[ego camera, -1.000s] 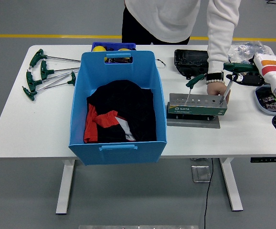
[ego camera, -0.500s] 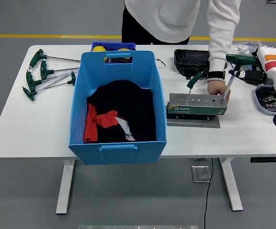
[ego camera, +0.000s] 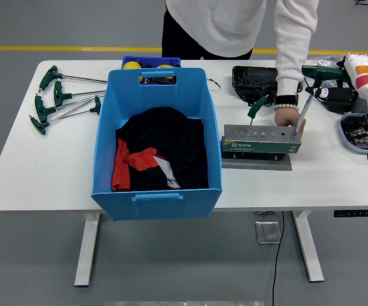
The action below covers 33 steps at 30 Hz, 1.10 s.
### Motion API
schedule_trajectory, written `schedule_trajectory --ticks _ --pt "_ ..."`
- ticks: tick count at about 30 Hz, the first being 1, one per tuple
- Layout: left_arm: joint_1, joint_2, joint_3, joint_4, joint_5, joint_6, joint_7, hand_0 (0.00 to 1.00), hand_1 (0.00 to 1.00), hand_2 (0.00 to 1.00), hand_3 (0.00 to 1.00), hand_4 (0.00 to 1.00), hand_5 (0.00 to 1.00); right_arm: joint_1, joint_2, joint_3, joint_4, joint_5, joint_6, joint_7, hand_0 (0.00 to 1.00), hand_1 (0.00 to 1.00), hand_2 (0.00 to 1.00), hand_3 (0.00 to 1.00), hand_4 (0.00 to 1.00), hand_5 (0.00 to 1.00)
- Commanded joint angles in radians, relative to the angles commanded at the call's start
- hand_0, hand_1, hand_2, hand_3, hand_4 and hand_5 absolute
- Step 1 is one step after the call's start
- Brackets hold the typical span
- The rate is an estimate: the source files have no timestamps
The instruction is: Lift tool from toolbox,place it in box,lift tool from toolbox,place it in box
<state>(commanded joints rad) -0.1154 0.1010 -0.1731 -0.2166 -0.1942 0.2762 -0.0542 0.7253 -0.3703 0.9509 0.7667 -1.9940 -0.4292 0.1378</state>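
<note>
The right hand [ego camera: 327, 71] grips the green handle of a T-wrench [ego camera: 305, 108] whose shank tip is at the rack [ego camera: 261, 140] hole — over the last second that handle has climbed and shifted right, so the lift from the rack looks under way, not finished. A second wrench [ego camera: 255, 108] stands in the rack. A person's hand [ego camera: 287, 118] presses on the rack's far side, steadying it. The blue box [ego camera: 155, 143], with dark cloth inside, sits to the left — the tool has yet to cross to it. Five wrenches [ego camera: 60, 99] lie at the table's [ego camera: 37, 172] left end. The left arm is out of view.
</note>
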Motion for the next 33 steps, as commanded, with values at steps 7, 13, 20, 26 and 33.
schedule_trajectory --ticks 7,13,20,26,33 --pt "0.003 0.001 -0.002 0.001 -0.002 -0.002 0.0 0.808 0.836 0.838 0.751 0.755 0.634 0.006 -0.029 0.001 0.059 0.001 0.006 -0.008 0.054 0.002 0.002 0.002 0.998 0.638" --pt "0.006 0.002 -0.004 0.003 0.002 -0.001 0.001 0.808 0.834 0.838 0.751 0.756 0.634 0.005 -0.052 -0.001 0.104 -0.006 0.01 -0.026 0.054 0.002 0.002 0.002 0.998 0.633" --pt "0.008 0.003 -0.008 0.004 0.009 -0.001 0.003 0.806 0.828 0.835 0.748 0.756 0.636 0.005 -0.082 0.001 0.136 -0.004 0.016 -0.042 0.049 0.002 0.002 0.002 0.854 0.489" --pt "0.011 0.005 -0.01 0.005 0.012 -0.002 0.006 0.806 0.827 0.834 0.748 0.756 0.636 0.008 -0.106 0.002 0.161 0.005 0.021 -0.049 0.047 0.002 0.002 0.002 0.826 0.493" --pt "0.015 0.006 -0.017 0.005 0.022 -0.001 0.01 0.803 0.825 0.833 0.749 0.757 0.636 0.014 -0.122 0.007 0.202 0.008 0.023 -0.064 0.047 0.002 0.002 0.002 0.813 0.497"
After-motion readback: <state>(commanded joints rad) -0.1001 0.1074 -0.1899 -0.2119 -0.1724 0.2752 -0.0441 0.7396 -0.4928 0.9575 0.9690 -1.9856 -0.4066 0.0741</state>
